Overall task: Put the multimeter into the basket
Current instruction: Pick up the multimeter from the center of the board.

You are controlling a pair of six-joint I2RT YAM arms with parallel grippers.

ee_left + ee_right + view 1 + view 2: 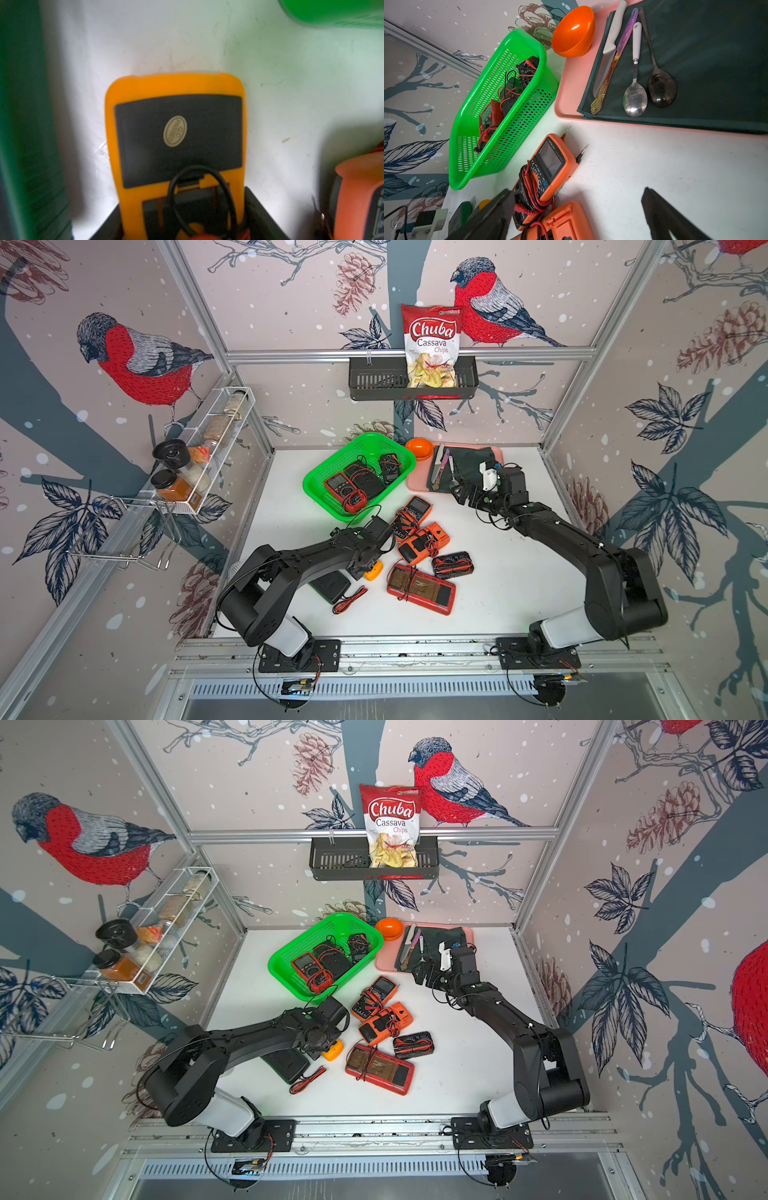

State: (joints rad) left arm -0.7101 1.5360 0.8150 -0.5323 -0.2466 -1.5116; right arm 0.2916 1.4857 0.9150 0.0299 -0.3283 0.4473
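A yellow multimeter [176,124] lies back-up on the white table, with a black lead looped over it. My left gripper [182,218] is shut on it, a black finger pressed against each long side. In both top views only its yellow end [372,572] [332,1050] shows beneath the left wrist. The green basket [309,485] [276,965] [512,133] stands behind it, with a red multimeter [338,485] and two black ones inside. My right gripper [461,493] [577,195] hangs open by the pink tray, nothing between its fingers.
Loose on the table: two orange multimeters [413,510] [422,543], a large red one [419,589], a small black one [452,565], a dark green one [332,585] under the left arm. The pink tray [415,485] holds cutlery; an orange bowl [417,448] sits beside it.
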